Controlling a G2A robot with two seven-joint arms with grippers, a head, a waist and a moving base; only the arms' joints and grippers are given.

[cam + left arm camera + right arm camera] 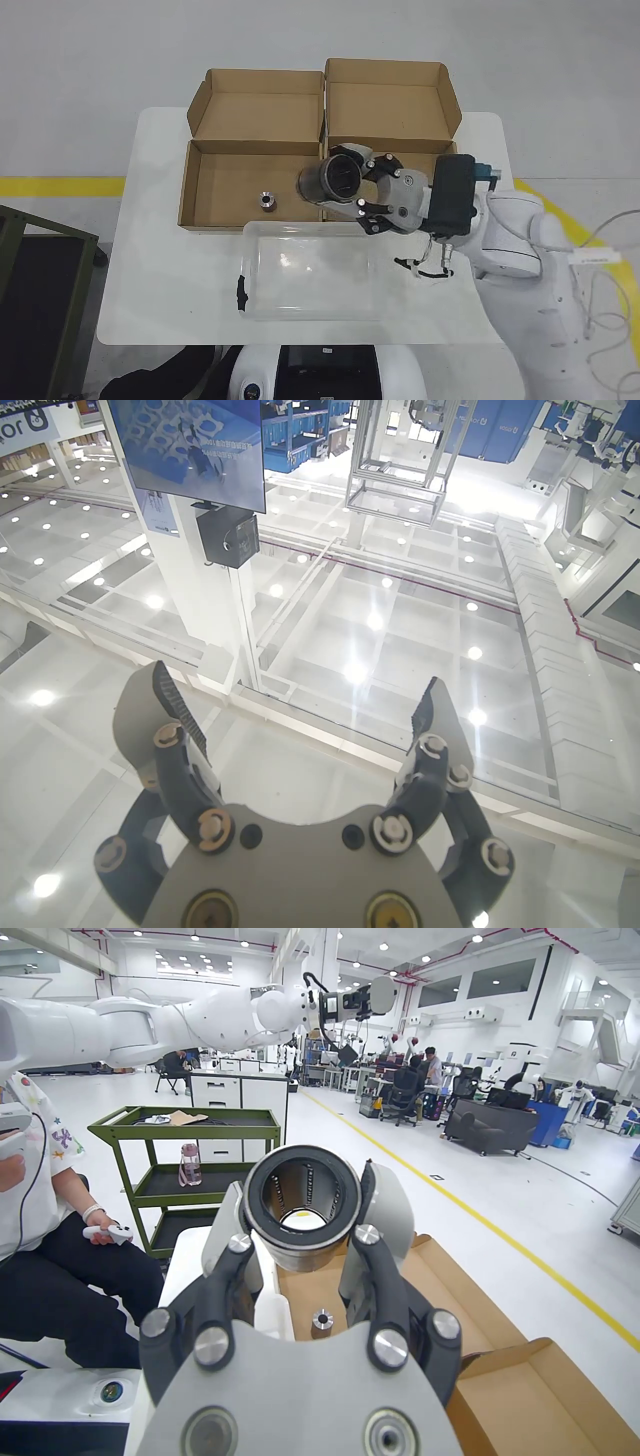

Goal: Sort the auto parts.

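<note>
Progress: two parts seen in all.
- One small metal part (266, 200) lies on the floor of the left cardboard box (225, 185), centre of the top view. Counts as sorted, I'd judge.
- The other, a big cylindrical bearing (325, 181), is in the air and not yet set down.
- Clear plastic bin (310, 270) sits lower-centre, just below the boxes on the white table (160, 250).
- Judgement: late in the sort. What's left is to place the bearing in its box, prob. the right cardboard box (390, 105) since the small part has the left one, but can't be sure.

R gripper (347, 180): clamped on the bearing, fingers on opp. sides of the barrel. It hangs mid-frame above the seam btw. the two boxes.

Bearing attitude:
- Long axis runs approx. left-right in the top view, roughly level, in line w/ the gripper.
- In the right wrist view the near black-ringed end faces the camera, and light shows through the bore.
- The far end points toward the left box.

L gripper (296, 680): spread wide, holding nothing, aimed up at the ceiling.
</note>
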